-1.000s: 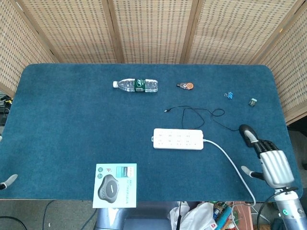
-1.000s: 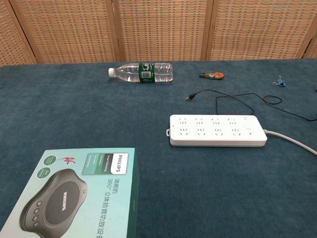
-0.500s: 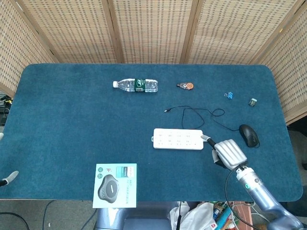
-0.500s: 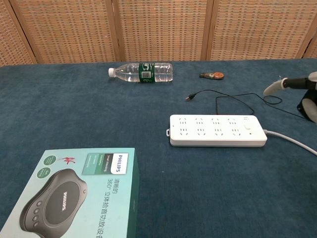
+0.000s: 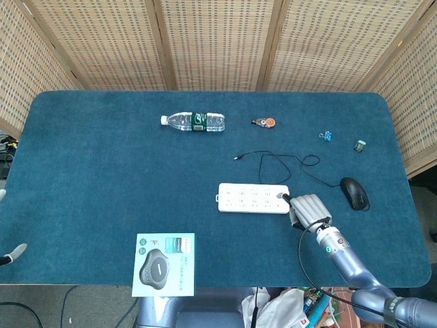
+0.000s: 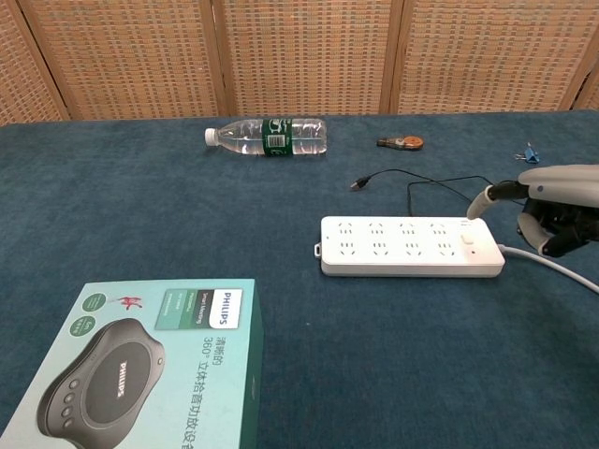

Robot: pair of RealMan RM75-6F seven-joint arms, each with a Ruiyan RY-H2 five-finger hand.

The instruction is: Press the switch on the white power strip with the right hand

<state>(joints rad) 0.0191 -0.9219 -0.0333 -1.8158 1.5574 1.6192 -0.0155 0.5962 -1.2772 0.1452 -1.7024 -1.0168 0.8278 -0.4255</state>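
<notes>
The white power strip (image 6: 409, 246) lies mid-table, its switch (image 6: 467, 238) at the right end. The right hand (image 6: 552, 210) sits just right of it — one finger extended, the rest curled — its tip apparently short of the switch, so the press remains.

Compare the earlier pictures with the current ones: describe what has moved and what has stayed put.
The right hand swept in from the table's right edge, past the mouse, to the cord end of the white power strip, one finger extended near its switch. Nothing was grasped. Strip, bottle and box stayed put.
</notes>
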